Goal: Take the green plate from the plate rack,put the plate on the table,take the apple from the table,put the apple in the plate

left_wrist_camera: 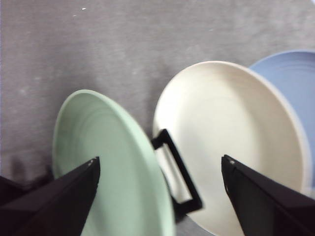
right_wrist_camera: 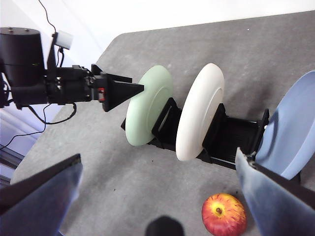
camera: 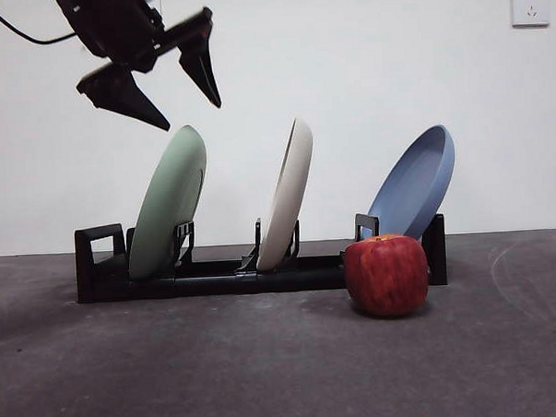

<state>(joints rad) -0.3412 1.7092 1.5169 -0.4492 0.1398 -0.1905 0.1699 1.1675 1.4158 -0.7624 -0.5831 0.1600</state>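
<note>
The green plate (camera: 170,204) (left_wrist_camera: 113,162) (right_wrist_camera: 147,105) leans in the left-end slot of the plate rack (camera: 217,280) (right_wrist_camera: 231,137). My left gripper (camera: 191,115) (left_wrist_camera: 160,161) (right_wrist_camera: 138,88) hangs open just above the plate's top rim, one jaw to each side and touching nothing. The apple (camera: 386,275) (right_wrist_camera: 224,214) rests on the table (camera: 267,375) in front of the rack's right end. High above the table my right gripper (right_wrist_camera: 158,157) stands open with nothing in it; the front view does not show it.
A cream-white plate (camera: 287,194) (left_wrist_camera: 221,142) stands in the rack's middle slot and a blue plate (camera: 415,184) (right_wrist_camera: 288,132) at its right end. The rack's loop handle (camera: 100,249) sticks up at the left end. A white wall with a socket (camera: 529,5) rises behind.
</note>
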